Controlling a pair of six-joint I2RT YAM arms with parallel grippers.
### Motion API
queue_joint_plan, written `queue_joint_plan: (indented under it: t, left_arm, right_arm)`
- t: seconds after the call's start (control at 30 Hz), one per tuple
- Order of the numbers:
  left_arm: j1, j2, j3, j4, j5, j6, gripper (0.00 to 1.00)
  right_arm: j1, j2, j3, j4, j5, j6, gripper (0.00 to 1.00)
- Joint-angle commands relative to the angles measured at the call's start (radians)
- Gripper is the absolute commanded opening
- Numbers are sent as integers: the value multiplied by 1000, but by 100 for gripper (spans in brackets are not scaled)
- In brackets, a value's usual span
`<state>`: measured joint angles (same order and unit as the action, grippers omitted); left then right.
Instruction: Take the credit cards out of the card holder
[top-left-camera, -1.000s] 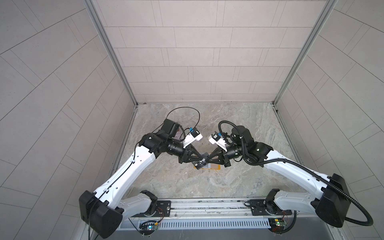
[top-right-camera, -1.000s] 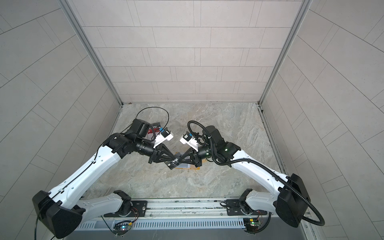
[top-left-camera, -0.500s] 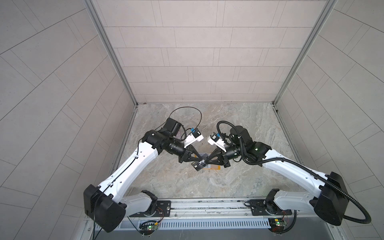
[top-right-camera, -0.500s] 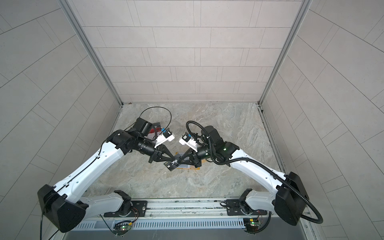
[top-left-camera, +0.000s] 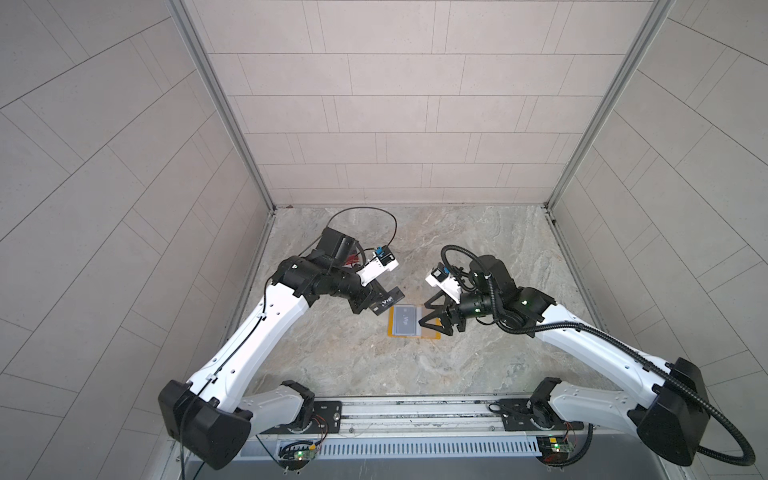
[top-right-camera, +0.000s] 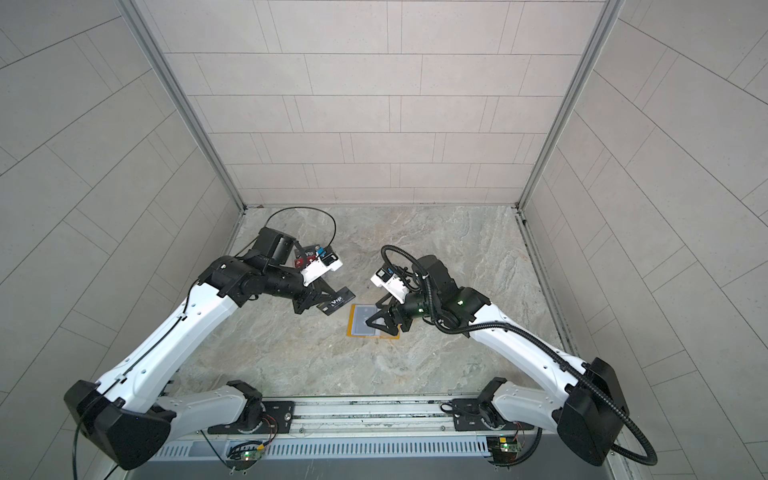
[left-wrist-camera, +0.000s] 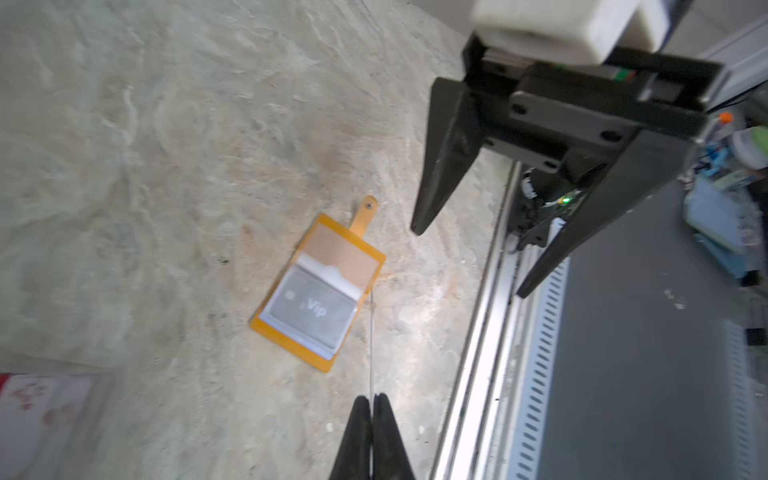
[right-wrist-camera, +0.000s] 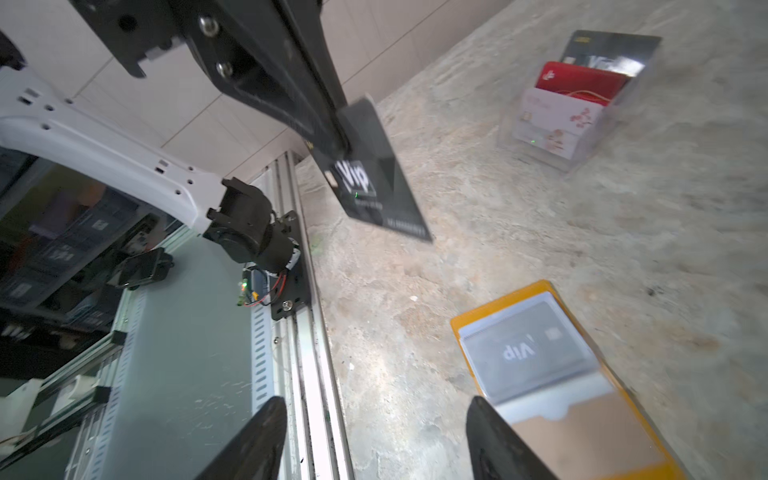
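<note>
- The left fingers (left-wrist-camera: 358, 440) are clenched on one edge of a dark grey Vip card (right-wrist-camera: 374, 183). It hangs clear of the worktop (top-left-camera: 353, 353), up and to one side of the card holder (left-wrist-camera: 291, 347).
- The right fingers (right-wrist-camera: 257, 444) are released and spread wide. They hover over the holder's tan flap (left-wrist-camera: 340, 253) and touch nothing that I can see.
- The holder lies open and flat on the worktop. A second Vip card (left-wrist-camera: 311, 309) sits inside its clear sleeve (left-wrist-camera: 322, 270).
- As I judge it, the step in hand is to carry the freed card off and set it down.
- To do that well, keep the pinch firm, since only an edge is held.
- Lower the card until it is nearly flat before letting go. Choose bare worktop well apart from the holder, so the sleeve mouth stays uncovered.
- The right fingers would serve best pressing on the tan flap, which pins the holder for the next pull.
- The clear tiered stand (right-wrist-camera: 623, 108) of cards stands well apart behind the left arm, so swing clear of it.
</note>
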<state>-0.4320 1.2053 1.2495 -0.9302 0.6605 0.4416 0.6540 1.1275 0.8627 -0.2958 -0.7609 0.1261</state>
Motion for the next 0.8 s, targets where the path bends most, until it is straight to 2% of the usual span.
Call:
queue_joint_plan:
  t: [0.0,0.2,0.4,0.63,0.77]
  left_arm:
    - [50,8,32,-9,-156,143,0]
    - [113,104,123,-84,-325,328,0]
    - [208,133,145,26,-282,457,0]
    - [298,273,255,-12,-229,662,0]
    - [311,385,338,-37,-306,730,0]
  right_arm:
    - [-2,-50,-30,-23,178,-36,74]
    - [-3,-77,-61,-19,283,-22,76]
    - [-2,-84,-76,-23,313,-16,77]
    - [-3,-93,-85,-31,317,-10,77]
    - [-2,-105,-94,-37,332,-2,77]
